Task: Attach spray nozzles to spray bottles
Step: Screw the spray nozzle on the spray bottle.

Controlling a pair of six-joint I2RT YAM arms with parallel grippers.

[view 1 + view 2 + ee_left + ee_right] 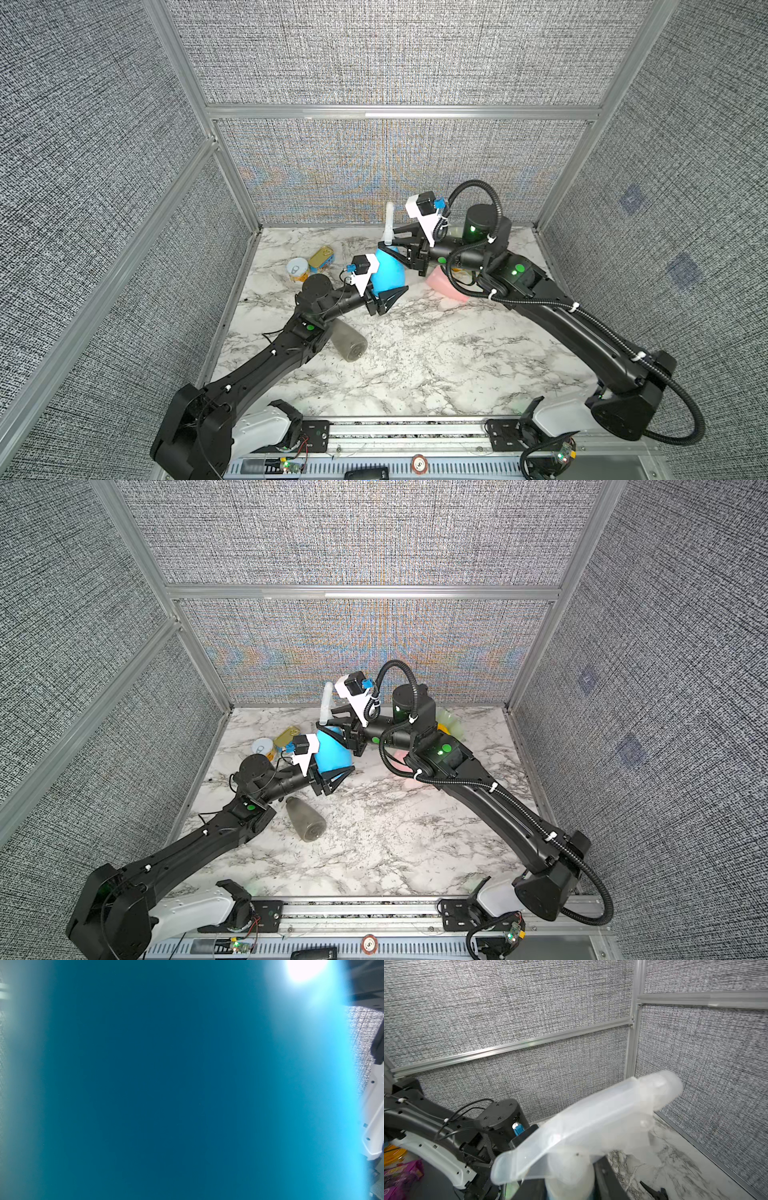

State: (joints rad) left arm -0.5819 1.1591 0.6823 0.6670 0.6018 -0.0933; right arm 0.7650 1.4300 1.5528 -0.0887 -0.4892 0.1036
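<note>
**Fig. Nozzle at the neck of the blue bottle: where the step may fail**

Nearest me, well to the near side of the blue bottle [388, 272], the grey bottle [349, 345] lies on its side on the table [415, 374], close against my left forearm. I judge a swing of that arm would roll it away.

The left gripper [390, 297] holds the blue bottle by its wide lower body, fingers spread broad around it. I cannot tell whether the base rests on the table. My left wrist view shows little but blue plastic, so it gives no check on slip.

Beside the blue bottle, on the right arm's side, the pink bottle [442, 282] lies under that arm and could be nudged.

At the blue bottle's neck, the right gripper [390, 241] has its fingers drawn narrow on the collar of the translucent nozzle [581, 1130]. Whether the threads have caught is hidden.

Risks as I judge them:
- A tilted collar would cross-thread.
- Turning could spin the bottle within the broad left hold.
- A harder squeeze could buckle the thin wall.

Beyond the blue bottle, on the left arm's side, two cans [309, 266] stand clear. I see no other nozzles.
</note>
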